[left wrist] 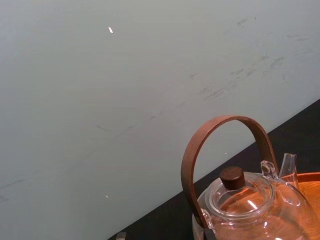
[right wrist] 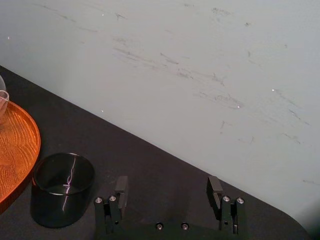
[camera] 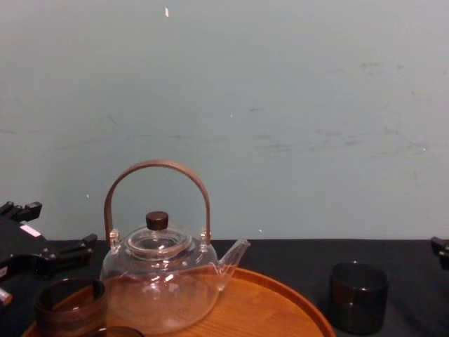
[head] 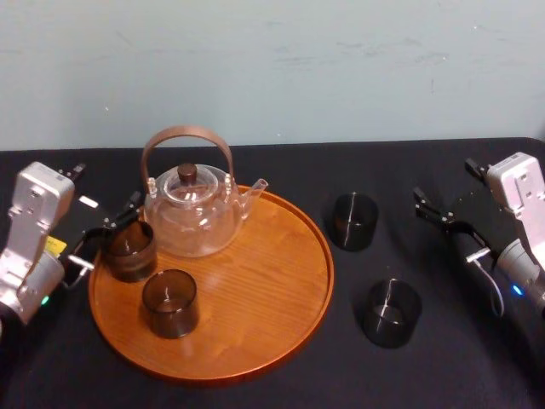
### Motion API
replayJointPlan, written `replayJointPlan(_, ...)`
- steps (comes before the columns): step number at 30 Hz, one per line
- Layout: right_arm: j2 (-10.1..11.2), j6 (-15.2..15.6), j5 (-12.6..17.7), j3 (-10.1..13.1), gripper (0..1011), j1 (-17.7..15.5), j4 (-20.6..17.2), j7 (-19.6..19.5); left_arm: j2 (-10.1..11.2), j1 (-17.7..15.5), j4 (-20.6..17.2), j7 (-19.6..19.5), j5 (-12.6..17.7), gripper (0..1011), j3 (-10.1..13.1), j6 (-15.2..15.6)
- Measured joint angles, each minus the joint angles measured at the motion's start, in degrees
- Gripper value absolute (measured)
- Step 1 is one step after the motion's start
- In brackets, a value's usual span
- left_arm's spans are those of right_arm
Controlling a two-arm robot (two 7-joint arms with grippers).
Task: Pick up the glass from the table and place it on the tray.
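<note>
Silver-grey boxy wrist housings, rounded grey joints. On left arm (head: 34, 230): yellow label, green light, thin cable. On right arm (head: 524, 226): blue light, looped pale cable. Black right gripper (right wrist: 167, 190), small silver screws (paired at each finger base).

Near half of tray (camera: 270, 309), base of glass (camera: 70, 307), below chest view.

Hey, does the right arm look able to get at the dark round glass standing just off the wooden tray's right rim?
Probably yes. The right gripper is open beside that dark round glass, with only bare black table between them; the second dark glass stands nearer the robot, off that line.
</note>
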Motion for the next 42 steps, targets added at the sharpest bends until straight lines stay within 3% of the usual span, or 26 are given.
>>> replayJointPlan(42, 0.0, 0.0, 0.0, 0.0, 1002, 0.0, 0.0, 0.0, 0.0, 0.0, 0.0, 0.0, 0.0, 1001, 0.0, 0.0)
